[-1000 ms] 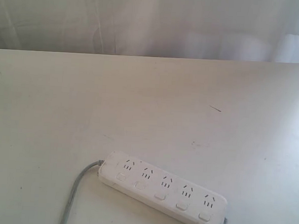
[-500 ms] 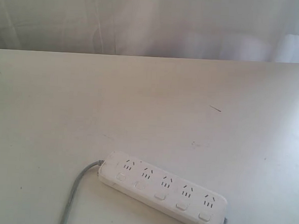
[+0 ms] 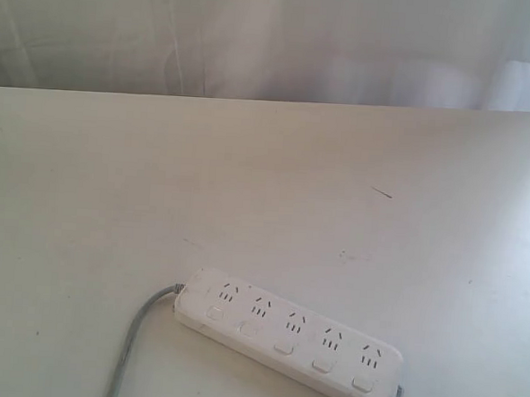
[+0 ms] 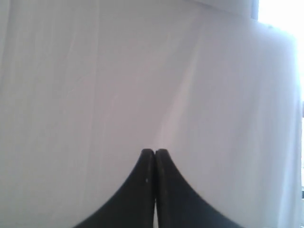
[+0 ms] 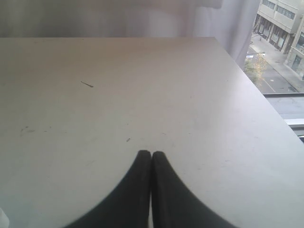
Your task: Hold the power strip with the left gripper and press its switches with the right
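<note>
The white power strip lies slantwise on the table near the front edge of the exterior view. Its row of small switches faces up, and its grey cord runs off the front. Neither arm shows in the exterior view. The left gripper is shut with nothing between its black jaws, and its wrist view faces only white curtain. Shut and empty too, the right gripper hangs over bare table, with just the strip's end at the lower left corner of its wrist view.
The pale table reaches back to a white curtain. A small dark fleck lies on it right of centre. In the right wrist view the table's edge borders a window onto a street.
</note>
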`<state>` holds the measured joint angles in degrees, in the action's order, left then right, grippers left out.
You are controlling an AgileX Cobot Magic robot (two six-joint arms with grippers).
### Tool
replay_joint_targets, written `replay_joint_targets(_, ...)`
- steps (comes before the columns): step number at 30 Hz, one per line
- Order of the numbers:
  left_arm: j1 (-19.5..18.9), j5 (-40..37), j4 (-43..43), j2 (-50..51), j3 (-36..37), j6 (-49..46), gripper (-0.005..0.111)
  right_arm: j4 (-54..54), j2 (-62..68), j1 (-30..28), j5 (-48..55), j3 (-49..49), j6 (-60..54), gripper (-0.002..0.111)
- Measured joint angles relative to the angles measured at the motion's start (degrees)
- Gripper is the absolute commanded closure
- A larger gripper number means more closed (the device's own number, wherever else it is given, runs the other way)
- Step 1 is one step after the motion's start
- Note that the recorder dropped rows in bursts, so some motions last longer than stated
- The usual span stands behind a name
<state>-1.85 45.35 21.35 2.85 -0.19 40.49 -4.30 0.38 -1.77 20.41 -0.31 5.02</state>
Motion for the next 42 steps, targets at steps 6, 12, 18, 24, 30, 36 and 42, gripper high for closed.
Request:
replay_joint_targets(6,0.0,-2.9,24.7,1.8,-2.9,22.2,0.054,0.0,0.0,0.0,0.0,0.0,0.0,0.108)
replay_joint_targets(12,0.0,-4.3,49.8,11.6,-17.9,38.8,0.055,0.0,0.0,0.0,0.0,0.0,0.0,0.108)
replay_joint_targets(18,0.0,1.3,74.3,24.2,-31.2,52.9,0.055,0.0,0.0,0.0,0.0,0.0,0.0,0.108)
replay_joint_targets(24,0.0,7.4,77.9,29.4,-37.0,53.3,0.055,0.0,0.0,0.0,0.0,0.0,0.0,0.108)
replay_joint_targets(30,0.0,8.5,78.1,32.3,-40.5,48.9,0.055,0.0,0.0,0.0,0.0,0.0,0.0,0.108)
replay_joint_targets(36,0.0,8.3,78.4,38.2,-44.2,45.6,0.054,0.0,0.0,0.0,0.0,0.0,0.0,0.108)
replay_joint_targets(42,0.0,8.7,78.6,45.8,-47.8,41.6,0.051,0.0,0.0,0.0,0.0,0.0,0.0,0.108)
